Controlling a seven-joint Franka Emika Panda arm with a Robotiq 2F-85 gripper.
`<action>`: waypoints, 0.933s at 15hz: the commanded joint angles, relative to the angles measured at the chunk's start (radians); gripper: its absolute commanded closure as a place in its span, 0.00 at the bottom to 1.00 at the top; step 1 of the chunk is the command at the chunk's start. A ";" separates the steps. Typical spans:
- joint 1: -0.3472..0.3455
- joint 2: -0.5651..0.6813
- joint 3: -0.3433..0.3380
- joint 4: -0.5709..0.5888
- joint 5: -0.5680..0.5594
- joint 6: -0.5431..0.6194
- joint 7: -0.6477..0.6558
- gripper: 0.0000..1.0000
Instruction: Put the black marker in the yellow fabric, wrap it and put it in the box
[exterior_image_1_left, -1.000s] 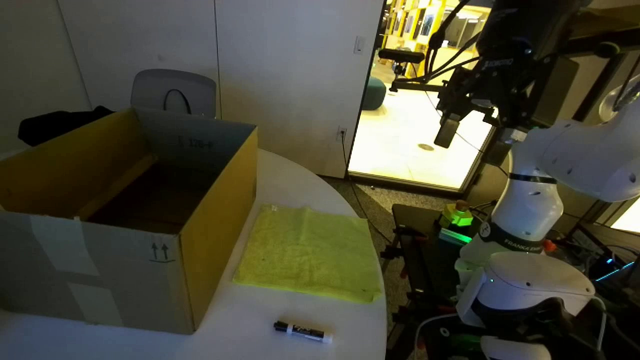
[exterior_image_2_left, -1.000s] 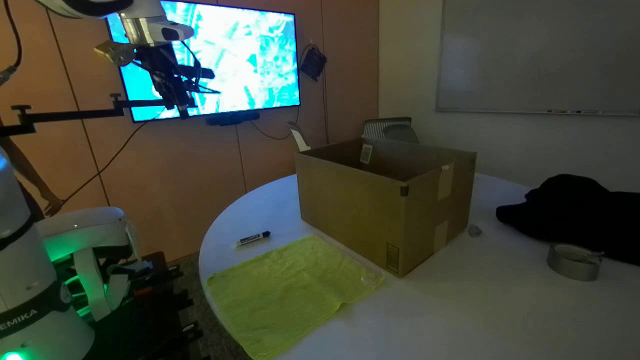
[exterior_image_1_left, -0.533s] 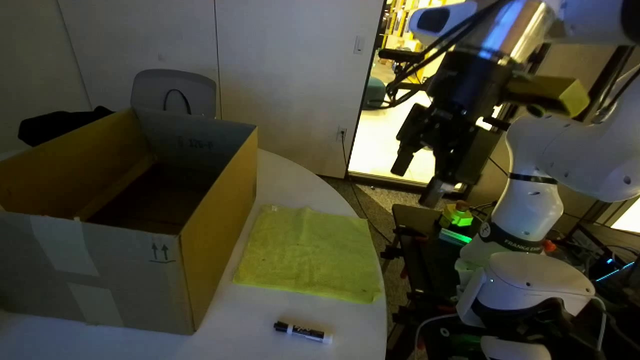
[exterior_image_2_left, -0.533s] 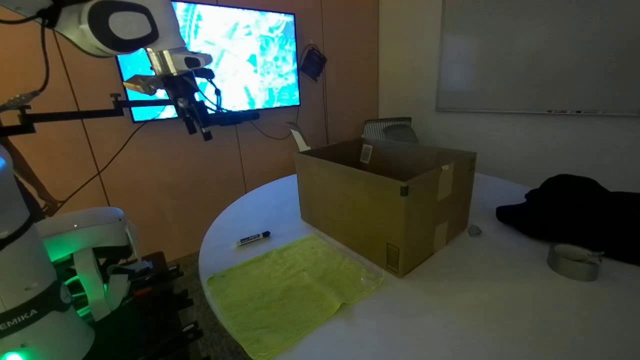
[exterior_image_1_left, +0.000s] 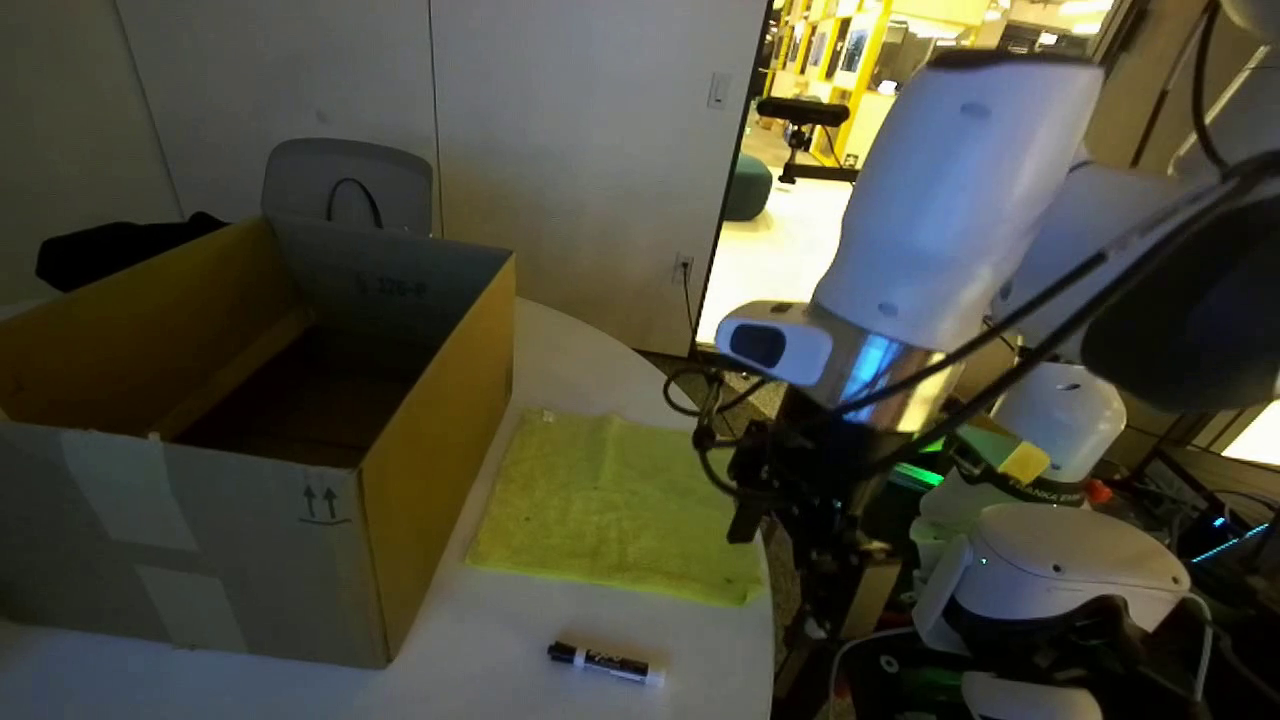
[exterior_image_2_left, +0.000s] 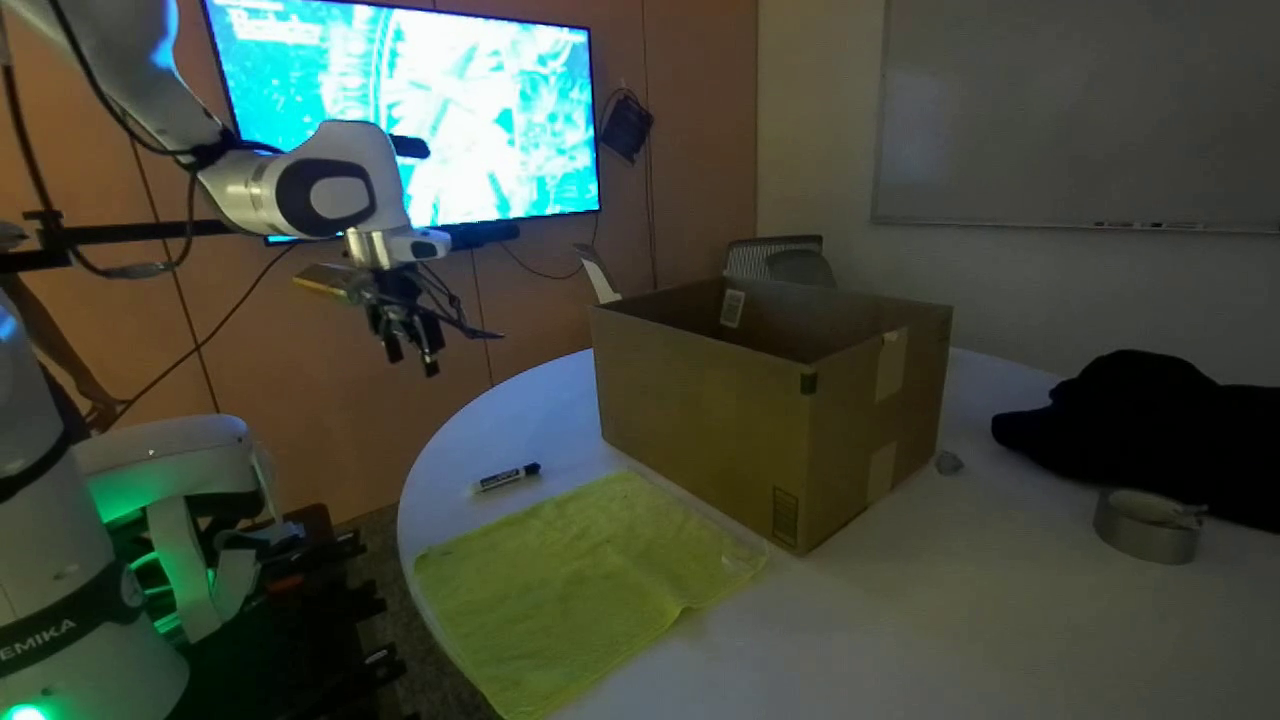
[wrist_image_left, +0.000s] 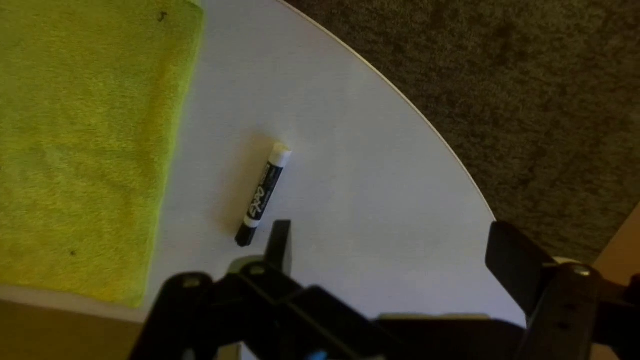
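Raised above the bench (wrist_image_left: 360, 165), the hand (wrist_image_left: 387, 240) has its two fingers spread wide and holds nothing; in the wrist view, bare bench shows in the gap. The black marker (wrist_image_left: 262, 192) lies on the bench below the hand and appears outside that gap, just past the fingertip at the wrist view's left, its black cap toward the hand and its white end pointing away. Farther out on the same side, the yellow fabric (wrist_image_left: 90, 150) is spread flat, near the marker and apart from it. The open-topped box (exterior_image_2_left: 700, 420) stands on the bench farther from the hand than the marker, next to the fabric. On the opposite side of the hand, the bench's curved edge runs by the other finger, with carpet (wrist_image_left: 525, 125) beyond. In an exterior view, a heap of black cloth (exterior_image_2_left: 1140, 440) and a roll of grey tape (exterior_image_2_left: 1148, 530) lie past the box from the hand.
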 joint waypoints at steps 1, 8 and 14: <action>-0.001 0.261 0.016 0.106 -0.128 0.108 0.068 0.00; 0.072 0.602 -0.134 0.301 -0.321 0.203 0.151 0.00; 0.073 0.730 -0.179 0.396 -0.269 0.253 0.109 0.00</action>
